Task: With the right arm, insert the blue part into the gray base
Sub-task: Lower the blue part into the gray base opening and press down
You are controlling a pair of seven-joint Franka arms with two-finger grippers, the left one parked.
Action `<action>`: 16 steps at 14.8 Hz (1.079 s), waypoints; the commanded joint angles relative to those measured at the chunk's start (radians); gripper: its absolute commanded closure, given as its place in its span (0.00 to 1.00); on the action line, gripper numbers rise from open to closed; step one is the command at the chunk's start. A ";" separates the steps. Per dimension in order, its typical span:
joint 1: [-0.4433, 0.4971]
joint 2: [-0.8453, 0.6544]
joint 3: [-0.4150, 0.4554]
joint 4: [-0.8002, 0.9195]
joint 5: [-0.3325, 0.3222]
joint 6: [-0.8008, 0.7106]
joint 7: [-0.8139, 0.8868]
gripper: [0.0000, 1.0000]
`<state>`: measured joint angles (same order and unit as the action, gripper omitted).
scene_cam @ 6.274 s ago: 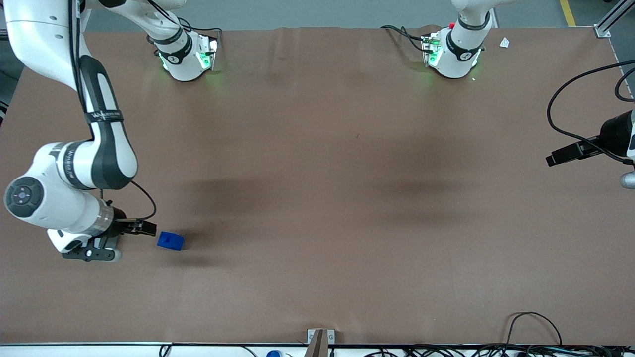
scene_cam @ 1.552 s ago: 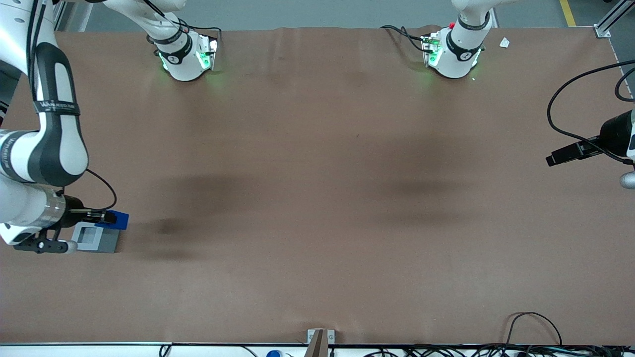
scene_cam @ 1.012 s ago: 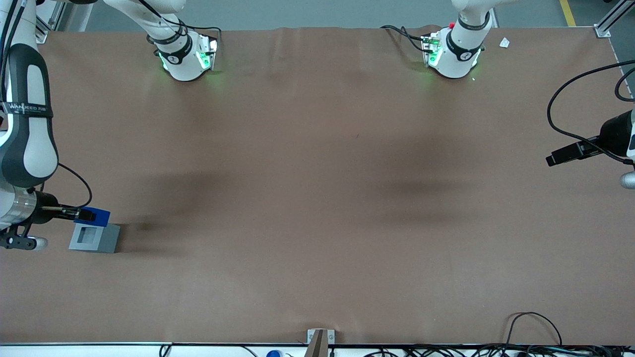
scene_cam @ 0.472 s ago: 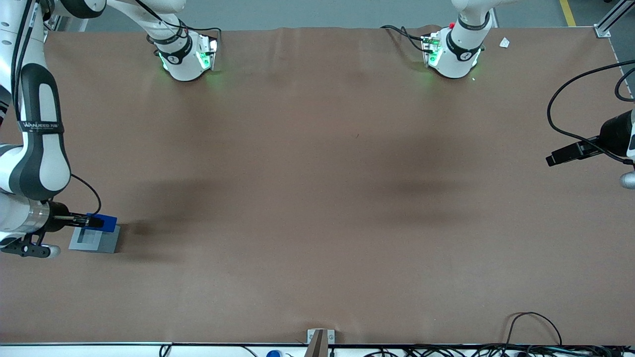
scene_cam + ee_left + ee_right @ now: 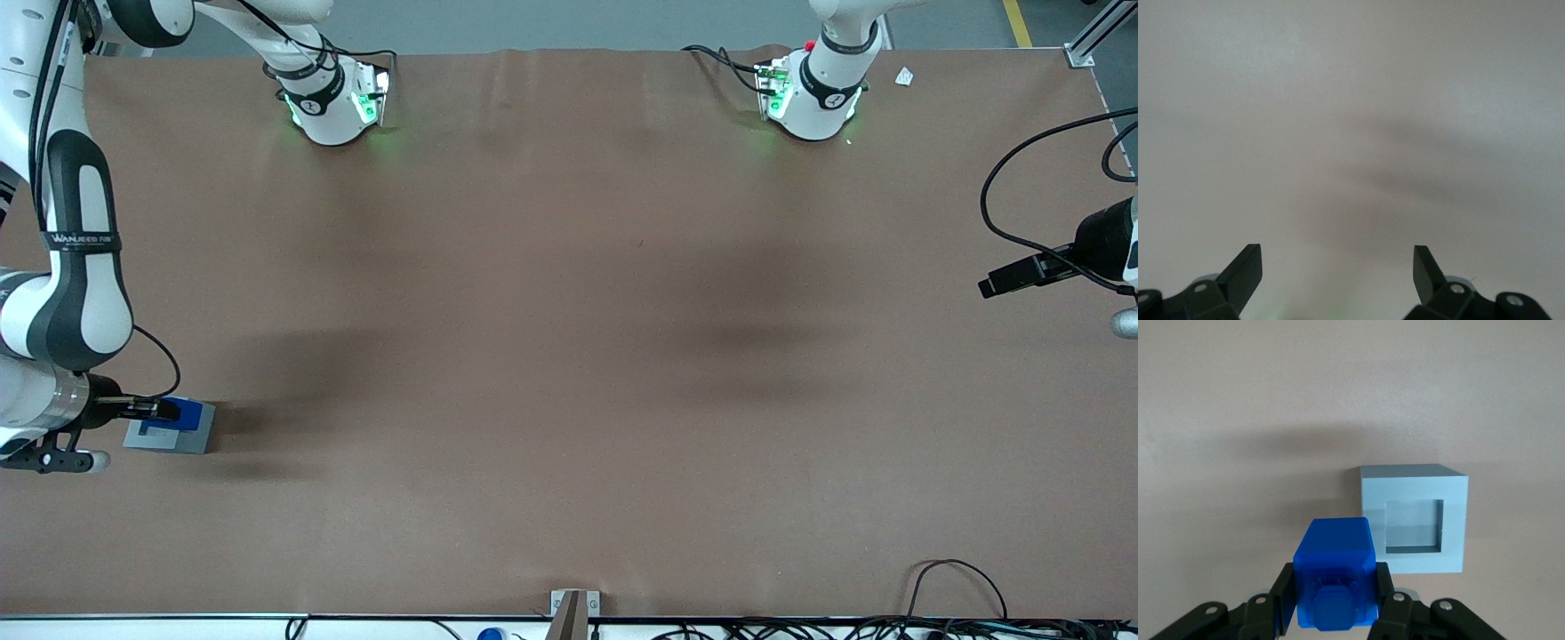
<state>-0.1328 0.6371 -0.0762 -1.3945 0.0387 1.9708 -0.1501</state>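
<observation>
Gray base [image 5: 173, 431] sits flat on the brown table [image 5: 569, 356] at the working arm's end, closer to the front camera than the arm bases. Its square socket [image 5: 1413, 525] faces up and has nothing in it; the wrist view shows straight down to the socket floor and a stepped inner wall.

Blue part [image 5: 1335, 577] is not in the socket. It is pinched in the gripper [image 5: 1335, 603], one black finger [image 5: 1286, 593] flat on each side face, jaws set narrow to the part's width. In the wrist view the part is offset sideways from the socket, not lined up over it. In the front view the blue part [image 5: 182, 413] overlaps the base's top edge on the side away from the front camera; whether it touches the base or hangs just above, I can't tell.

Orientation: the part's rounded knob [image 5: 1333, 613] faces the wrist camera, up into the gripper. Its long axis runs along the fingers, away from the wrist, with the plain end toward the table. Side faces look roughly parallel to the base's sides.

Right arm [image 5: 76, 267] reaches down over the table edge, wrist next to the base, gripper [image 5: 164, 411] pointing toward the base.
</observation>
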 commanded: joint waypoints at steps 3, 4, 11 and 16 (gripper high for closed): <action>-0.028 0.010 0.006 0.026 -0.014 -0.004 -0.019 1.00; -0.028 0.010 0.006 0.026 -0.014 -0.004 -0.016 1.00; -0.059 0.033 0.006 0.028 -0.014 0.039 -0.017 1.00; -0.082 0.073 0.006 0.064 -0.014 0.056 -0.049 1.00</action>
<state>-0.1877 0.6808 -0.0840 -1.3733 0.0351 2.0300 -0.1700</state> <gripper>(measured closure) 0.489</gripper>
